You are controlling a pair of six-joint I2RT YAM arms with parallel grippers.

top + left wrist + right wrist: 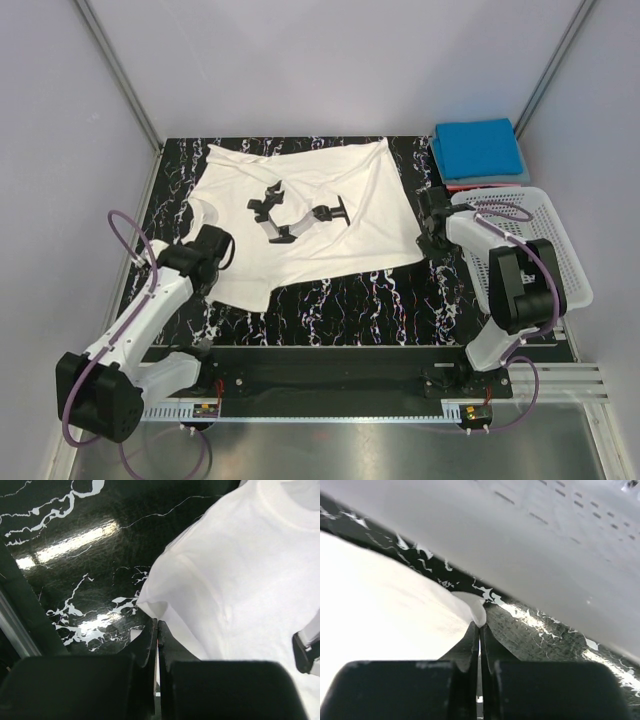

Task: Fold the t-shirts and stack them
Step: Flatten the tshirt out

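A white t-shirt (330, 180) with a black chest print lies spread flat on the black marbled table (340, 300). My left gripper (210, 262) sits at its near-left sleeve. In the left wrist view its jaws (158, 625) are shut, with the sleeve hem (150, 605) running into the tips. My right gripper (428, 240) is at the shirt's right edge. In the right wrist view it (480, 627) is shut on a small nub of the white cloth (479, 611). A folded blue t-shirt (478, 148) rests on a grey one, with a red one (462, 186) beneath, at the back right.
A white lattice basket (560, 250) stands at the right, close beside my right arm, and its wall (520, 540) fills the top of the right wrist view. The table's metal rail (10, 625) runs just left of my left gripper.
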